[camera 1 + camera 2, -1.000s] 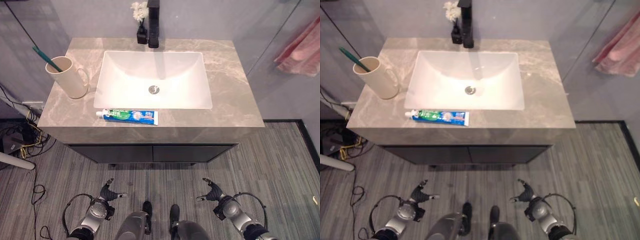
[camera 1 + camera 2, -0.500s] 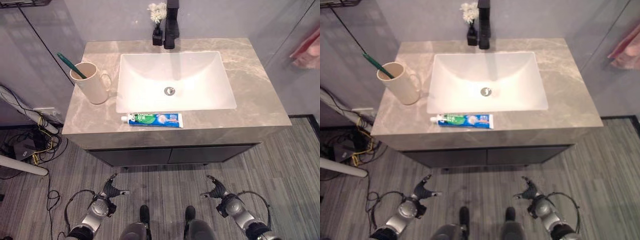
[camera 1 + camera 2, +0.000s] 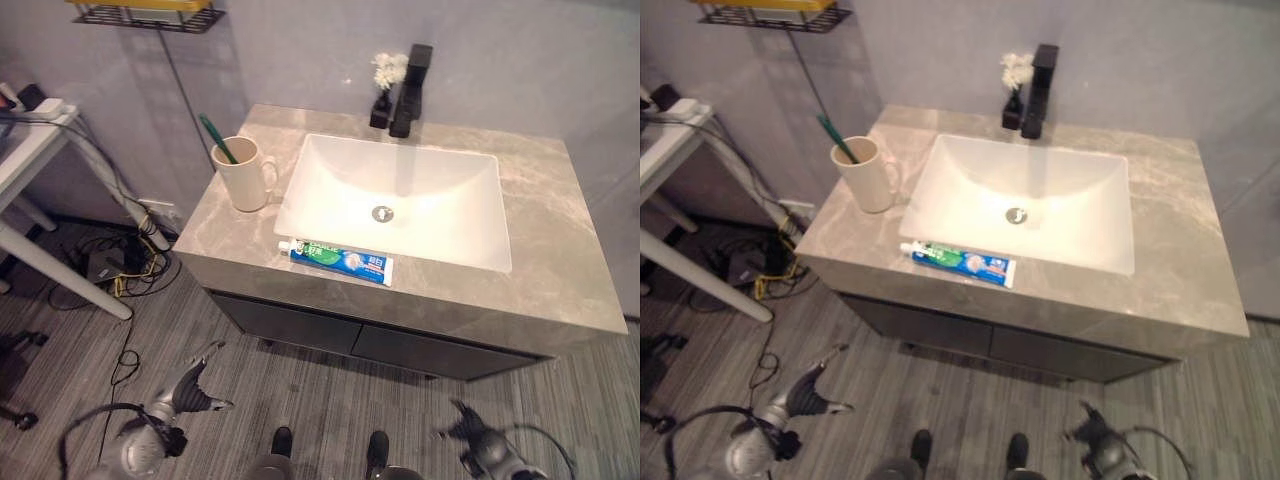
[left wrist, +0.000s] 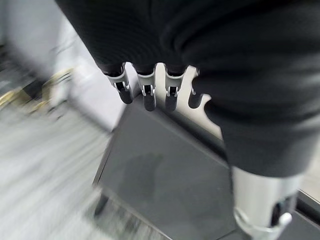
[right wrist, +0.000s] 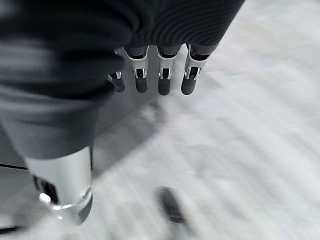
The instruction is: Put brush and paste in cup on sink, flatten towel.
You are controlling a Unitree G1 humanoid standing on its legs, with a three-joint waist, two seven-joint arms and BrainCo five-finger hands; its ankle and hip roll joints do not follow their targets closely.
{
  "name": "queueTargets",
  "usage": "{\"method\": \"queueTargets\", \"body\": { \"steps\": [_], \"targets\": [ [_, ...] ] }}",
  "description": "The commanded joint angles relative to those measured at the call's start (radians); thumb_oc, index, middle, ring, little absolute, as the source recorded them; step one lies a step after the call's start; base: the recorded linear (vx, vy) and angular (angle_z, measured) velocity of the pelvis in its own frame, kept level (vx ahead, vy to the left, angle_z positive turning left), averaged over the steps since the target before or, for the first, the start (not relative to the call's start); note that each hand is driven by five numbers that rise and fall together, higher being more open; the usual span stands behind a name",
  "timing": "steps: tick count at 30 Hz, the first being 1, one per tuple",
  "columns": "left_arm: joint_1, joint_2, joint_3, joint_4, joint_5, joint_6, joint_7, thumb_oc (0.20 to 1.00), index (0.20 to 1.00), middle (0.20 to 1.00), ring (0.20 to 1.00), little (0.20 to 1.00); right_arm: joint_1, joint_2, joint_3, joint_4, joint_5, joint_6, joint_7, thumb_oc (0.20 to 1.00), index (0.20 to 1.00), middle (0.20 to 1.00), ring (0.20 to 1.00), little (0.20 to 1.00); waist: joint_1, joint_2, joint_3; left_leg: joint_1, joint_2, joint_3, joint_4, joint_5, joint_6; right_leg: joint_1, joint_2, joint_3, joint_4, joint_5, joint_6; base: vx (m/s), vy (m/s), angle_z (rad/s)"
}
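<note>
Grey marble surface now seen further right, towel gone from view. Toothbrush in cup; paste lies at sink front edge. Left hand, right hand low, fingers relaxed, empty. Paste next.

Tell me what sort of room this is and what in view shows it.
Most likely a bathroom, or a mock-up of one: a white basin sunk in a grey stone countertop with a black faucet, plus a cup holding a toothbrush and a toothpaste tube lying on the counter's front edge.
</note>
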Motion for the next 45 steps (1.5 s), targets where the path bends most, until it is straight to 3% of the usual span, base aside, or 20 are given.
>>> {"method": "queueTargets", "body": {
  "steps": [1,2,4,5,9,12,15,20,21,28,45],
  "targets": [
    [-0.05,0.002,0.086,-0.023,0.014,-0.049,0.04,1.0,1.0,1.0,1.0,1.0,-0.055,0.015,0.009,-0.005,0.001,0.005,-0.026,1.0,1.0,1.0,1.0,1.0,-0.021,-0.038,0.014,-0.036,-0.032,0.025,0.003,-0.018,0.018,0.017,-0.081,-0.027,0.009,0.02,0.06,0.04,-0.059,-0.11],
    [-0.029,0.045,0.15,-0.092,0.002,-0.058,0.055,1.0,1.0,1.0,1.0,1.0,-0.044,0.02,-0.004,0.011,0.01,0.017,-0.02,1.0,1.0,1.0,1.0,1.0,-0.021,-0.03,0.01,-0.037,-0.029,0.03,0.003,-0.018,0.013,0.012,-0.083,-0.027,0.009,0.018,0.061,0.01,-0.028,-0.08],
    [-0.016,0.049,0.162,-0.103,0.0,-0.056,0.051,1.0,1.0,1.0,1.0,1.0,-0.045,0.023,-0.001,0.01,0.01,0.018,-0.019,1.0,1.0,1.0,1.0,1.0,-0.023,-0.033,0.009,-0.038,-0.028,0.032,0.003,-0.018,0.013,0.011,-0.082,-0.025,0.009,0.019,0.061,0.0,-0.008,-0.03],
    [-0.015,0.066,0.221,-0.15,-0.022,-0.064,0.075,1.0,1.0,1.0,1.0,1.0,-0.02,0.031,-0.013,0.018,0.025,0.02,-0.009,1.0,1.0,1.0,1.0,1.0,-0.026,-0.026,0.006,-0.04,-0.024,0.038,0.003,-0.017,0.008,0.002,-0.085,-0.02,0.009,0.02,0.064,0.0,0.0,0.0],
    [-0.028,0.027,0.365,-0.231,-0.12,-0.049,0.104,1.0,1.0,1.0,1.0,1.0,0.001,0.056,-0.026,0.021,0.061,0.044,0.027,1.0,1.0,1.0,1.0,1.0,-0.047,-0.02,-0.003,-0.047,-0.018,0.071,0.003,-0.02,0.002,-0.026,-0.088,0.013,0.009,0.03,0.069,-0.01,0.013,-0.19],
    [-0.075,-0.006,0.392,-0.258,-0.189,-0.052,0.095,1.0,1.0,1.0,1.0,1.0,0.008,0.062,-0.013,0.008,0.053,0.051,0.05,1.0,1.0,1.0,1.0,1.0,-0.069,-0.019,-0.006,-0.042,-0.016,0.093,0.003,-0.025,0.002,-0.039,-0.087,0.039,0.009,0.034,0.067,0.01,0.023,-0.3],
    [-0.112,-0.018,0.386,-0.264,-0.211,-0.053,0.084,1.0,1.0,1.0,1.0,1.0,0.011,0.065,-0.006,0.002,0.045,0.057,0.059,1.0,1.0,1.0,1.0,1.0,-0.082,-0.018,-0.004,-0.033,-0.014,0.112,0.003,-0.032,0.003,-0.046,-0.085,0.063,0.009,0.037,0.068,0.02,0.036,-0.23],
    [-0.222,-0.085,0.335,-0.244,-0.386,-0.058,-0.004,1.0,1.0,1.0,1.0,1.0,0.008,0.061,0.024,-0.03,0.009,0.061,0.08,1.0,1.0,1.0,1.0,1.0,-0.12,-0.013,-0.007,-0.022,-0.017,0.147,0.003,-0.043,0.007,-0.067,-0.085,0.108,0.009,0.048,0.072,0.0,0.038,-0.33],
    [-0.264,-0.145,0.305,-0.236,-0.535,-0.053,-0.058,1.0,1.0,1.0,1.0,1.0,-0.001,0.059,0.039,-0.04,-0.009,0.069,0.082,1.0,1.0,1.0,1.0,1.0,-0.134,-0.011,-0.007,-0.02,-0.019,0.156,0.003,-0.045,0.009,-0.077,-0.085,0.125,0.009,0.054,0.072,0.0,0.041,-0.25],
    [-0.312,-0.176,0.263,-0.218,-0.654,-0.032,-0.15,1.0,1.0,1.0,1.0,1.0,-0.01,0.053,0.035,-0.078,-0.011,0.068,0.092,1.0,1.0,1.0,1.0,1.0,-0.157,0.003,-0.007,-0.021,-0.02,0.179,0.003,-0.049,0.014,-0.101,-0.079,0.165,0.009,0.061,0.076,0.0,0.022,-0.18],
    [-0.316,-0.084,0.234,-0.096,-0.546,0.01,-0.168,1.0,1.0,1.0,1.0,1.0,0.013,0.042,0.017,-0.059,-0.014,0.068,0.095,1.0,1.0,1.0,1.0,1.0,-0.168,0.015,0.001,-0.057,-0.01,0.17,0.003,-0.033,0.01,-0.137,-0.066,0.182,0.009,0.063,0.068,0.0,0.001,-0.04]
  ]
}}
